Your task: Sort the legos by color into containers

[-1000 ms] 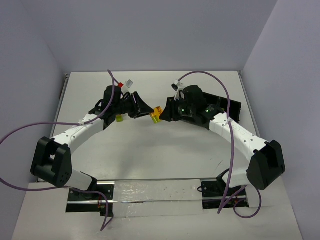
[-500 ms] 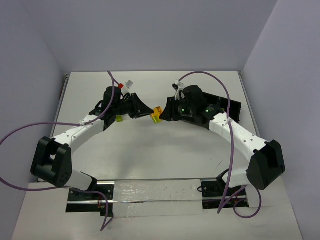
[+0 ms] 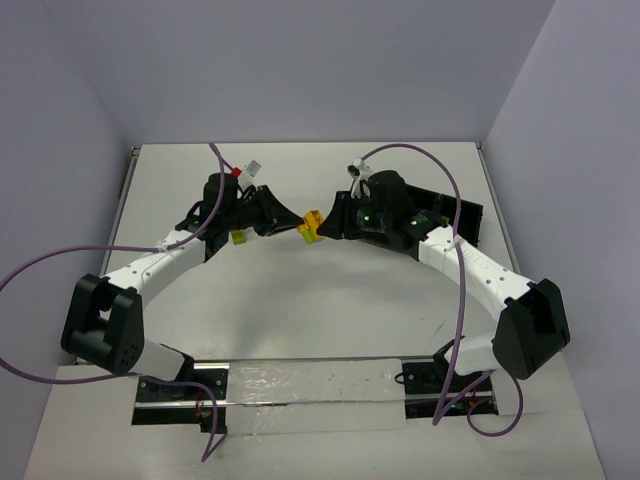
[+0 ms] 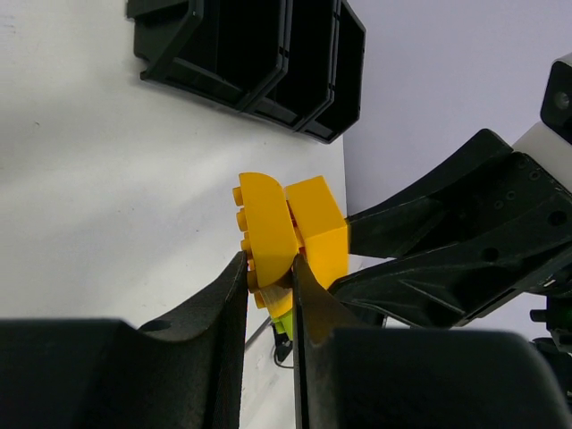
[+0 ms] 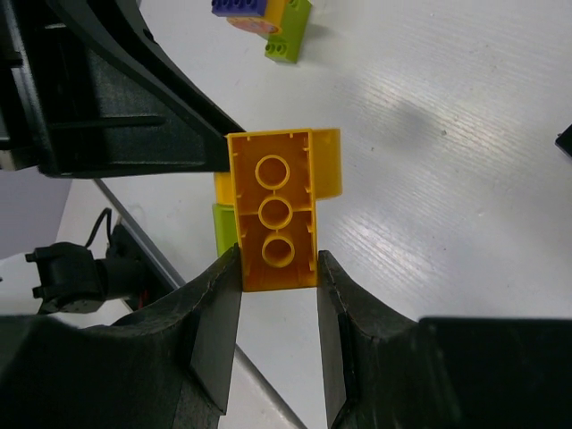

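Seen from above: two white-and-black arms reaching in toward the middle of a pale surface, left fingers and right fingers almost tip to tip, a small clump of bricks gripped between them. On the left wrist view: left fingers clamped tight on a curved yellow brick, pinching its lower end. On the right wrist view: right fingers clamped on a rectangular yellow brick, hollow underside with three round tubes facing the camera. Both yellow bricks pressed side by side, touching, with a lime green brick tucked against them underneath. Elsewhere on the surface, just beside the left arm: a loose stack of bricks in purple, orange and lime green. At the far right of the surface, partly behind the right arm: a long black tray of open compartments, well apart from the held bricks, insides too dark to make out.
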